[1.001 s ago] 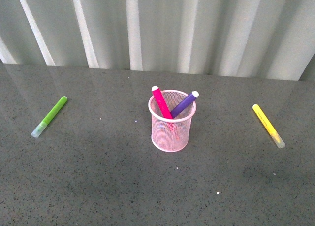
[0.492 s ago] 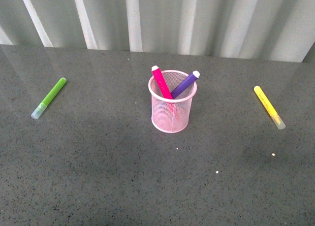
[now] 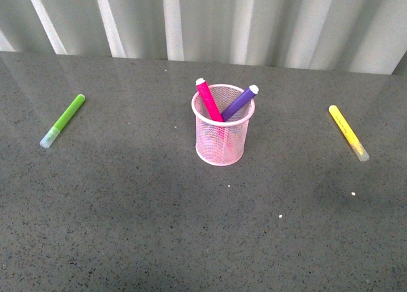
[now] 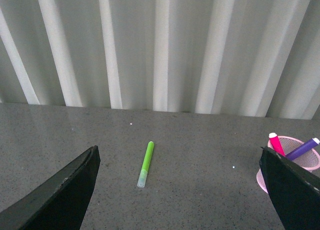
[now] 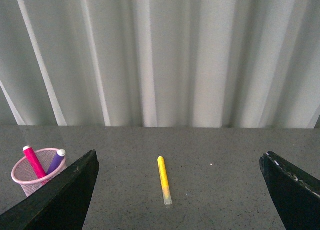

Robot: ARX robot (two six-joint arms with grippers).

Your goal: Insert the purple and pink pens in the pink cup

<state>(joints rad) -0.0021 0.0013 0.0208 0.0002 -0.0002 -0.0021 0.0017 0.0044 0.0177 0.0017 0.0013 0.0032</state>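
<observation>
The pink cup point(image 3: 221, 136) stands upright at the middle of the grey table. The pink pen point(image 3: 208, 101) and the purple pen point(image 3: 240, 102) both stand inside it, leaning apart, tips above the rim. The cup also shows in the left wrist view point(image 4: 295, 162) and the right wrist view point(image 5: 34, 177), with both pens in it. Neither arm shows in the front view. My left gripper point(image 4: 180, 190) is open and empty, well back from the cup. My right gripper point(image 5: 180, 190) is open and empty, also well back.
A lime-green pen point(image 3: 62, 121) lies on the table at the left, also in the left wrist view point(image 4: 146, 164). A yellow pen point(image 3: 347, 132) lies at the right, also in the right wrist view point(image 5: 164, 180). A white pleated curtain point(image 3: 203, 21) backs the table.
The front view has shifted, so the cup and the loose pens sit higher in the picture and more table shows in front. The pens stay in the cup.
</observation>
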